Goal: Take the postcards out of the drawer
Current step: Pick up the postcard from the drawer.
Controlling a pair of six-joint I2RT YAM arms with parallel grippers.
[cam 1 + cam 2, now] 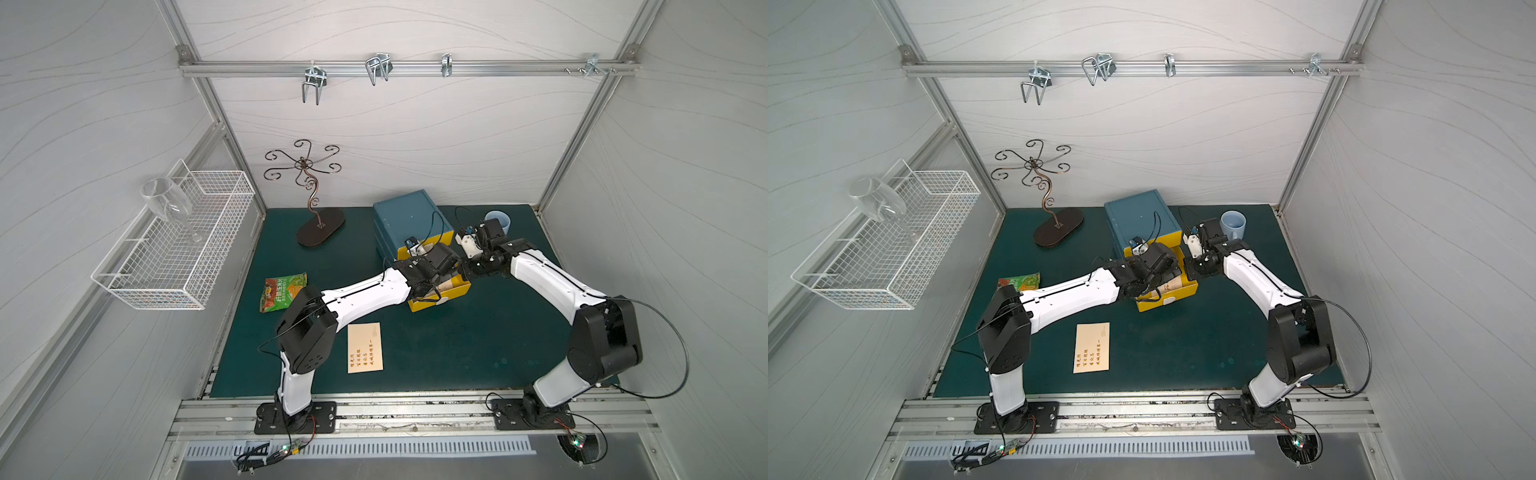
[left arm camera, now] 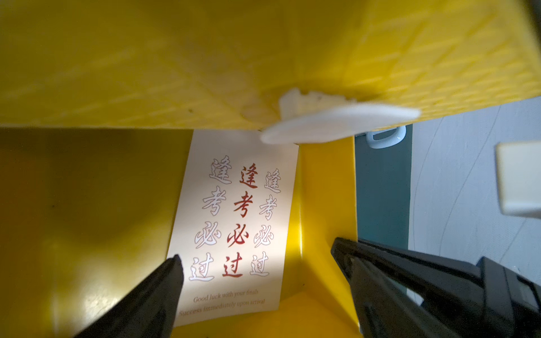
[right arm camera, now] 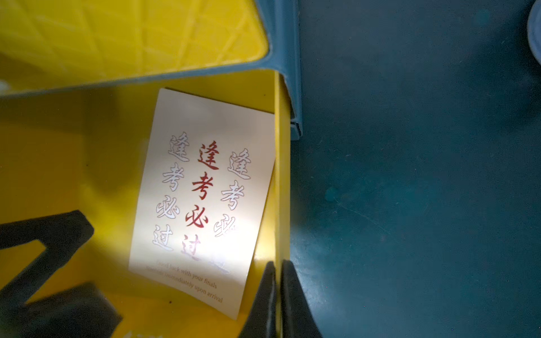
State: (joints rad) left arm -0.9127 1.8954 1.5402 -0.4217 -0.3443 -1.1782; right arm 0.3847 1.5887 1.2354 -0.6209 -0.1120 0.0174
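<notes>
- Taking the back wall as twelve o'clock, the nearest thing to me is a postcard (image 1: 365, 348). It lies flat on the green mat (image 1: 478, 340), out in the open at about seven o'clock from the yellow drawer (image 1: 455, 293). It is a cream rectangle with four short columns of small orange-brown characters at its near end and a faint mark at a far corner.
- A green-and-red snack packet (image 1: 282, 291) lies at nine o'clock from the drawer, partly behind the left arm.
- The drawer stands pulled out of the blue cabinet (image 1: 405, 216) toward six o'clock.
- The left gripper (image 2: 257, 250) hangs above the drawer with its fingers spread wide, holding nothing. It does not touch the card below.
- The second postcard (image 2: 234, 222) lies flat on the drawer floor, just beside the three o'clock side wall. It is cream with three columns of four bold brush characters, the middle column solid red and the outer two pale with thin outlines. Small English print at one end reads "Good luck with your finals".
- The right gripper (image 3: 277, 264) is pinched tight on that same side wall, one finger inside and one outside.
- A pale blue mug (image 1: 498, 220) sits at one o'clock from the drawer, near the cabinet.
- A scrolled metal stand (image 1: 320, 226) rises at eleven o'clock.
- A wire basket (image 1: 174, 266) hangs on the nine o'clock wall with a wine glass (image 1: 166, 199) leaning in it.
</notes>
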